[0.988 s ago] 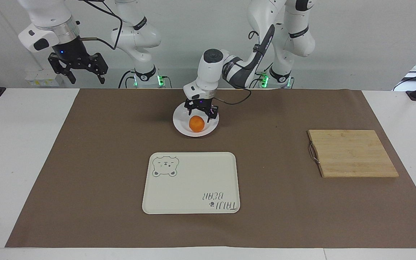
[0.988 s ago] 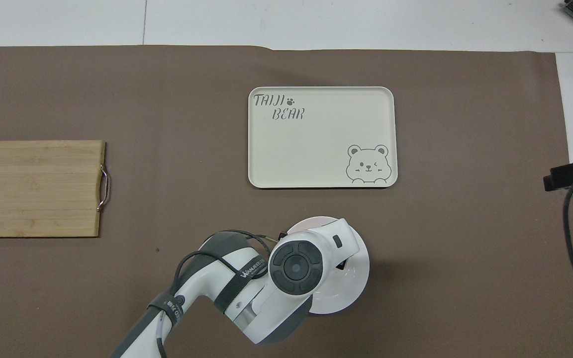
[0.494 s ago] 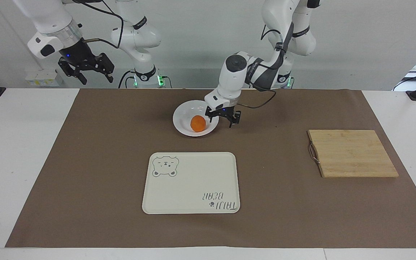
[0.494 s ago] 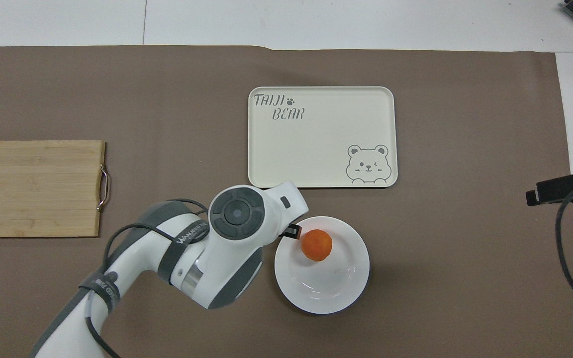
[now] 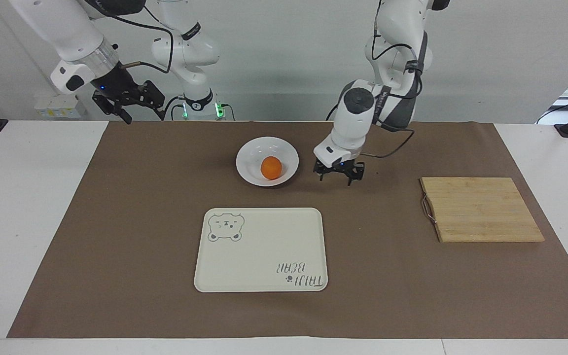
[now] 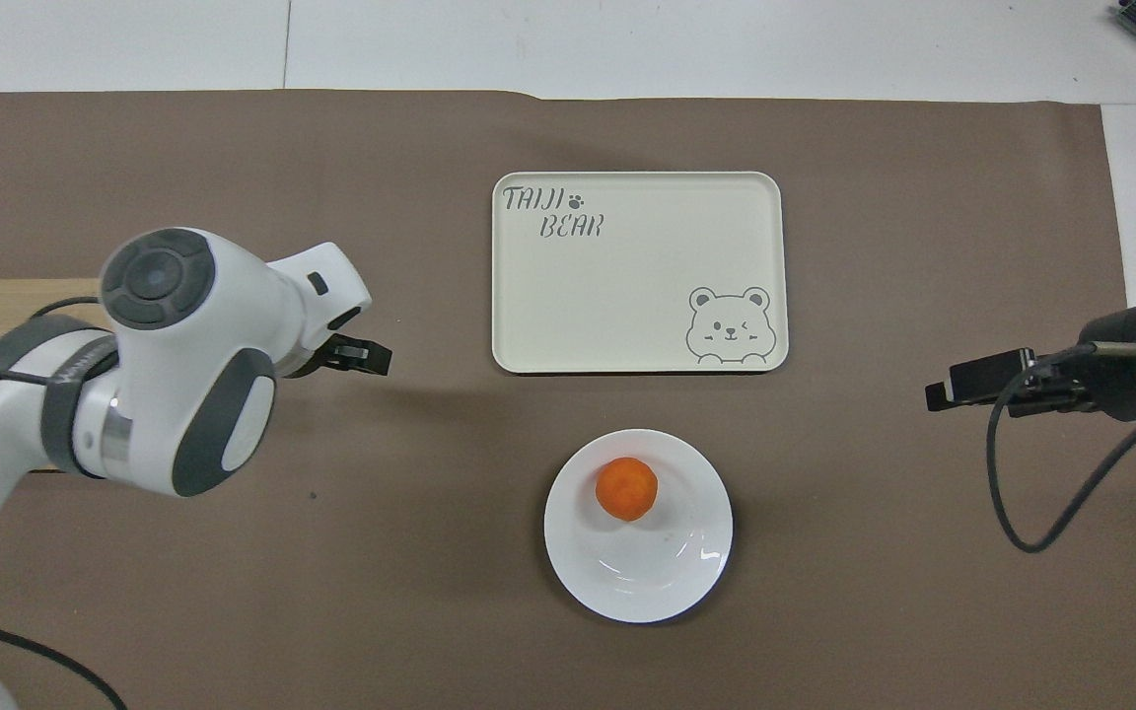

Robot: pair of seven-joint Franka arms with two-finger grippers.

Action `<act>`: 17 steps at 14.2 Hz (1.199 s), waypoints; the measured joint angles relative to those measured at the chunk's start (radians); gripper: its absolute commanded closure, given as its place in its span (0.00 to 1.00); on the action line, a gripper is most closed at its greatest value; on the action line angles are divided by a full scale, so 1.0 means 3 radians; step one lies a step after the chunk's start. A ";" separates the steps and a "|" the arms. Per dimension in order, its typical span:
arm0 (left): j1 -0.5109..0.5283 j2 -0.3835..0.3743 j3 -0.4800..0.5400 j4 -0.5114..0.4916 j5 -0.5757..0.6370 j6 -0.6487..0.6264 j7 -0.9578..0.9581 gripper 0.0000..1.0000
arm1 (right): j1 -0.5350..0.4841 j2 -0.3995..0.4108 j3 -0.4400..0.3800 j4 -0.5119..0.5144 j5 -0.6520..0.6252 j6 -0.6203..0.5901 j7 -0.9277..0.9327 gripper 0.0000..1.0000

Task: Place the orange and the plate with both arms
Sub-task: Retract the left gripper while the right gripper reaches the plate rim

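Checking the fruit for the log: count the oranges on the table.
1. The orange lies in the white plate, which sits on the brown mat nearer to the robots than the bear tray. Nothing appears hidden.

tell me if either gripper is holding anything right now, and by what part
Nothing is held. The orange lies loose on the plate; the left gripper hangs over the mat beside it, and the right gripper is up, apart from both.

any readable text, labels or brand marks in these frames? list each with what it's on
"TAIJI BEAR", with a paw-print mark after TAIJI and a bear drawing in one corner: on the cream tray.
Lettering on a dark band around the left arm: too small to read.
Nothing else legible.
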 measured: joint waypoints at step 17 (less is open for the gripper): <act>0.0811 -0.0211 -0.0037 0.1811 0.0003 -0.2117 0.0451 0.00 | 0.0405 0.0007 0.0039 -0.1821 0.1405 0.1472 -0.1383 0.00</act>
